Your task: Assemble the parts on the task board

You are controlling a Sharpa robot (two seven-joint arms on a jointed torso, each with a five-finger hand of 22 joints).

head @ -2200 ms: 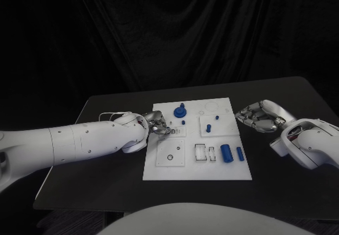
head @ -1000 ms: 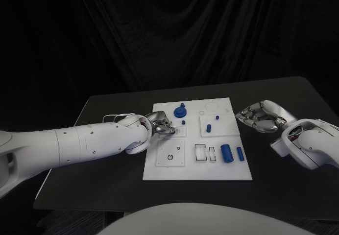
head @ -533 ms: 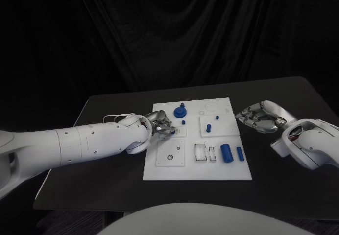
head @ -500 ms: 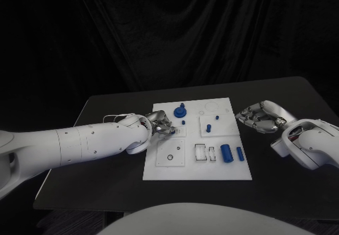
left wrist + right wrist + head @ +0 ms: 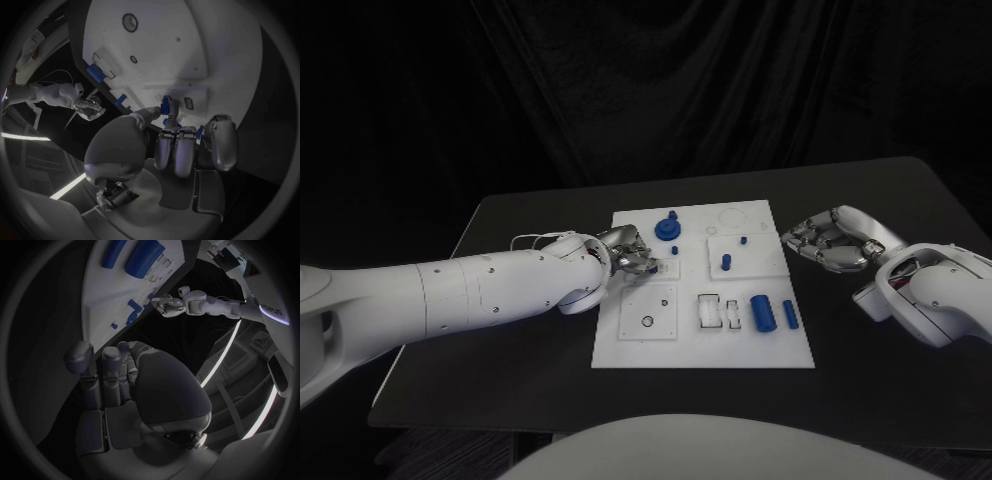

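Black table (image 5: 516,360) margins around task board (image 5: 704,350), right hand (image 5: 828,238) alongside.

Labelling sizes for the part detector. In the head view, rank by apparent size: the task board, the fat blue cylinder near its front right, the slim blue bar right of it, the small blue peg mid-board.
1. task board
2. fat blue cylinder
3. slim blue bar, about as long as the cylinder but far thinner
4. small blue peg

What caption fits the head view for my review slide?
Left hand works at the task board's left edge while the right hand, fingers curled, waits beside its right edge.
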